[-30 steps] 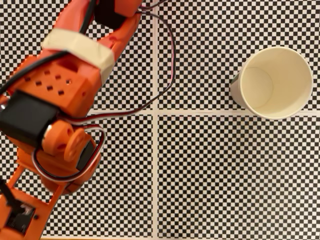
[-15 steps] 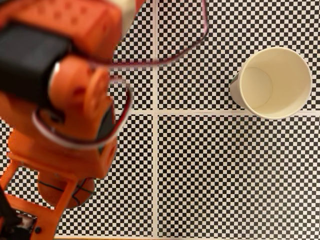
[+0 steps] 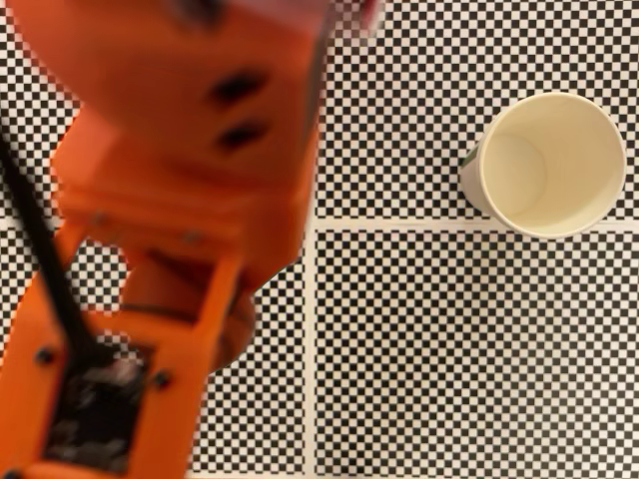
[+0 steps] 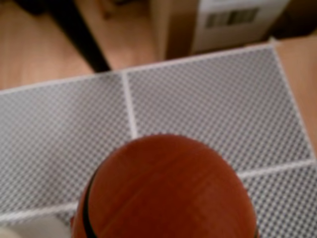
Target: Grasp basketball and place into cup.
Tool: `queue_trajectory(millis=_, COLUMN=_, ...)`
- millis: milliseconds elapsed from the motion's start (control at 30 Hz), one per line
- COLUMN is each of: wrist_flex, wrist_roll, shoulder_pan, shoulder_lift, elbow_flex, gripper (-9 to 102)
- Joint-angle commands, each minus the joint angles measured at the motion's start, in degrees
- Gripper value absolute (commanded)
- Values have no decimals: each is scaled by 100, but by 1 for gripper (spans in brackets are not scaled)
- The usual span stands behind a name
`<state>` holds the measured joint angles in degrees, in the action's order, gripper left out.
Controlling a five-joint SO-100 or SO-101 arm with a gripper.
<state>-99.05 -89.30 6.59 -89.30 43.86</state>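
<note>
The basketball (image 4: 168,193), orange-brown with a black seam on its left side, looms large at the bottom centre of the wrist view, well above the checkered mat (image 4: 208,104). My gripper is shut on it, but its fingers are hidden behind the ball. In the fixed view my blurred orange arm (image 3: 180,200) covers the left half, and a brownish edge of the basketball (image 3: 240,334) peeks out beneath it. The cream-white cup (image 3: 549,165) stands upright and empty at the upper right, far to the right of the ball.
White lines (image 3: 449,226) divide the checkered mat into quarters. In the wrist view, a wooden floor (image 4: 34,44), a dark table leg (image 4: 79,34) and a cardboard box (image 4: 218,20) lie beyond the mat's far edge. A pale blurred patch (image 4: 20,232) sits at the bottom left corner.
The arm has risen towards the fixed camera and swung right, growing large and blurred. The basketball has left its lower-left spot on the mat and moved with it. The cup has not moved.
</note>
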Motion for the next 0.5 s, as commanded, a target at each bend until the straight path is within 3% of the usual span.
queue_trajectory(millis=0, wrist_flex=18, wrist_roll=176, shoulder_pan=-229, shoulder_lift=-615, elbow_flex=220, gripper=0)
queue_trajectory(millis=467, wrist_flex=18, wrist_roll=738, shoulder_pan=-1731, shoulder_lift=-1608, elbow_flex=1169, gripper=0)
